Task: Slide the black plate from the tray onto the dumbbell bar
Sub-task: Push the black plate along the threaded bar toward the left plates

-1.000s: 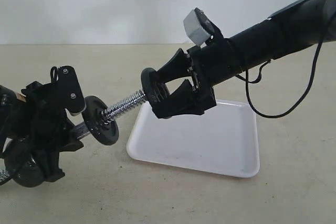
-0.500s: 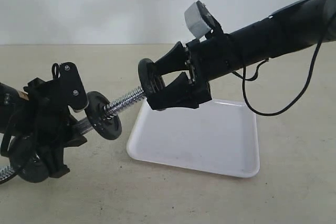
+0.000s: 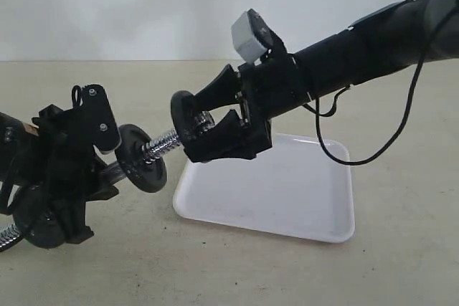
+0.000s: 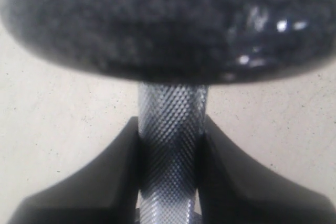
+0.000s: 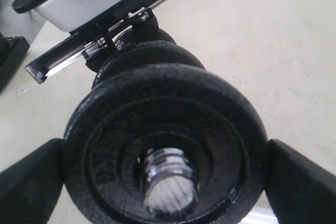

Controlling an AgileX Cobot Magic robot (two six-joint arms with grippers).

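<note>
Three black plates point(image 3: 183, 116) apparently thread one dumbbell bar point(image 3: 161, 145) beside one tray point(image 3: 287, 191).

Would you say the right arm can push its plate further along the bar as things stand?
Probably yes: the plate in the right gripper already has the bar through its hole, and bare thread lies between it and the next plate. The left gripper clamps the bar beyond that.

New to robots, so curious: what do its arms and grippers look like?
Both arms are black. The right arm is a thick tube with a loose black cable, and a small grey box at its wrist. The left gripper and right gripper have black wedge-shaped fingers.
</note>
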